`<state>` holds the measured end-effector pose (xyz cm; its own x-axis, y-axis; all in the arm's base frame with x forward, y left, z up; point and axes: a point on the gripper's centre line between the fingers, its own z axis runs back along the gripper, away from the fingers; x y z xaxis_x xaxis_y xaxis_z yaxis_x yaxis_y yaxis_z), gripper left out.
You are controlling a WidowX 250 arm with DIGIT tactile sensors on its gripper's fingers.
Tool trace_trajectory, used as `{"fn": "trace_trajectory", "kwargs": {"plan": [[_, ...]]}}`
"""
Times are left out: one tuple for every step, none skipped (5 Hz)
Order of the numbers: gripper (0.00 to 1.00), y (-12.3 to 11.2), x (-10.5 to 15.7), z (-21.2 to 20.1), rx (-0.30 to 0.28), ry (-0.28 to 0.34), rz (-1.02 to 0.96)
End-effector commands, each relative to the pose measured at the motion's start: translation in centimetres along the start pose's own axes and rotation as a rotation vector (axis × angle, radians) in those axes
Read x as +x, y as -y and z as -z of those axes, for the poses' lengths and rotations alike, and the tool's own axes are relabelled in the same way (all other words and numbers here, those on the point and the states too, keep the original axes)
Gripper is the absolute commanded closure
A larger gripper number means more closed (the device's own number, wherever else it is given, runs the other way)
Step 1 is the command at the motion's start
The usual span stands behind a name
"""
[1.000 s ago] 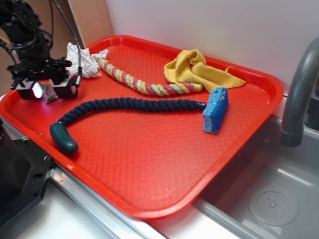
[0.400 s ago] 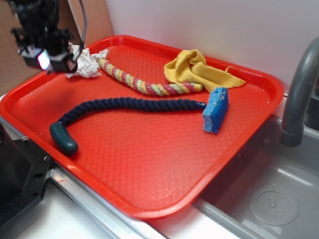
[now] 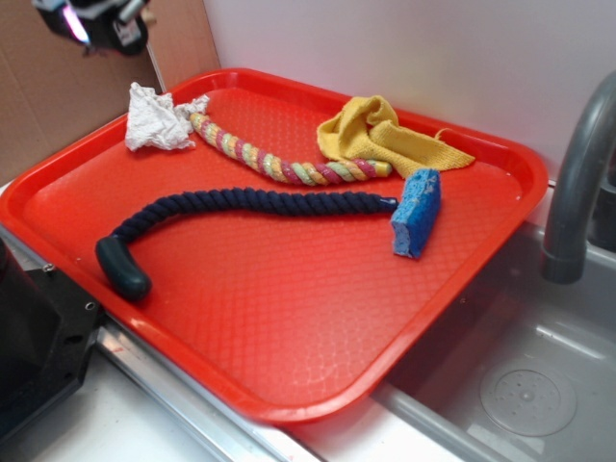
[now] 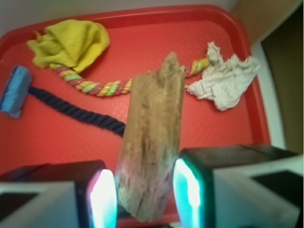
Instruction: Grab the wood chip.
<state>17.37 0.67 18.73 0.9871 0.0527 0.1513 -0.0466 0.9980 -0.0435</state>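
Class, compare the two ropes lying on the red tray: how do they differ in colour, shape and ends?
The navy rope is one dark colour; the pastel rope twists pink, yellow and green strands. The navy rope is longer and curves in an S; the pastel rope bows gently. The navy rope ends in a dark rubbery cap; the pastel rope shows none. Both are twisted cord lying flat on the tray.

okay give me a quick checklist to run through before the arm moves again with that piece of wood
1. Wood chip between the pincer fingers: ok.
2. Firm grip: cannot tell; only the chip's lower end sits between the fingers.
3. Chip lifted off the red tray: ok, the wrist view shows the tray far below.
4. Nothing dangling from the chip: ok.
5. White paper wad, ropes, yellow cloth and blue sponge lying on the tray: ok.
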Motion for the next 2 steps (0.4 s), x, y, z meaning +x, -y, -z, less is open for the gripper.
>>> {"fn": "trace_trajectory", "kwargs": {"plan": [[1.00, 2.43, -1.64, -2.01, -0.041, -0.014, 0.072], [1.00, 2.59, -1.95, -1.69, -0.005, -0.024, 0.058]]}}
